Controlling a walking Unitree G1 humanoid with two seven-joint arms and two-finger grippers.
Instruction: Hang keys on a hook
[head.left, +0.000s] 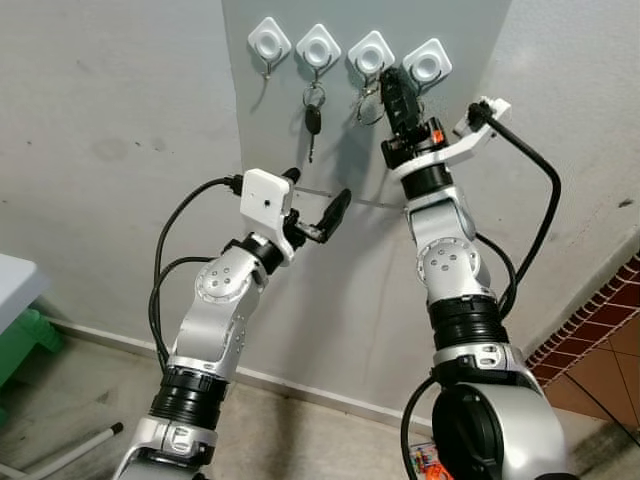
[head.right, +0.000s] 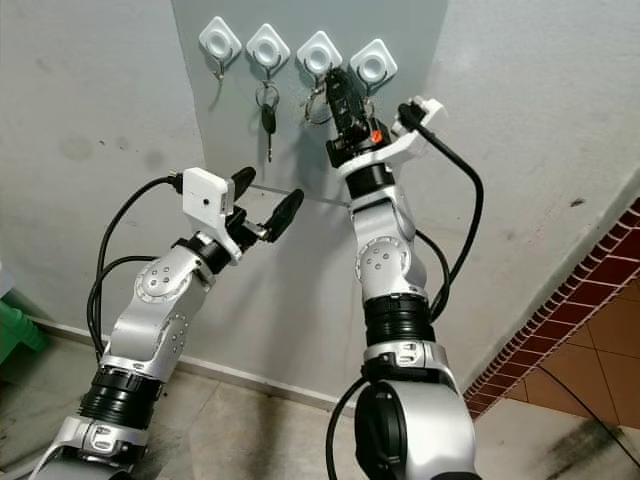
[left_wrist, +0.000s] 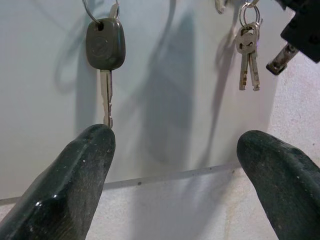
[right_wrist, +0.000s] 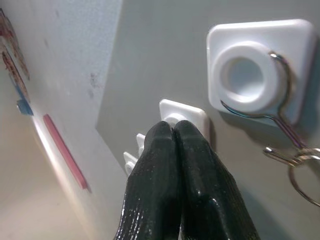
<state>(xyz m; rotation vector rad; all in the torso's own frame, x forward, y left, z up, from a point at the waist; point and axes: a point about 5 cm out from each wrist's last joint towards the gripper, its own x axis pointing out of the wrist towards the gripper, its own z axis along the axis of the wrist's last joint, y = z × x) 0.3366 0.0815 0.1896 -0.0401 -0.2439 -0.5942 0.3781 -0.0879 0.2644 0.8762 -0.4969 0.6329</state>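
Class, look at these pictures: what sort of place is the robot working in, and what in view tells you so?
Probably a home entryway or hallway corner: a row of white hooks on a grey wall panel, a car key hanging from one, and a tiled floor below.

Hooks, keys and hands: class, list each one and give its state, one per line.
First hook: empty.
Second hook: holds the car key.
Third hook: holds the key bunch.
Fourth hook: holds keys on a ring.
Left hand: open, empty, below the hooks.
Right hand: shut, raised at the hooks.
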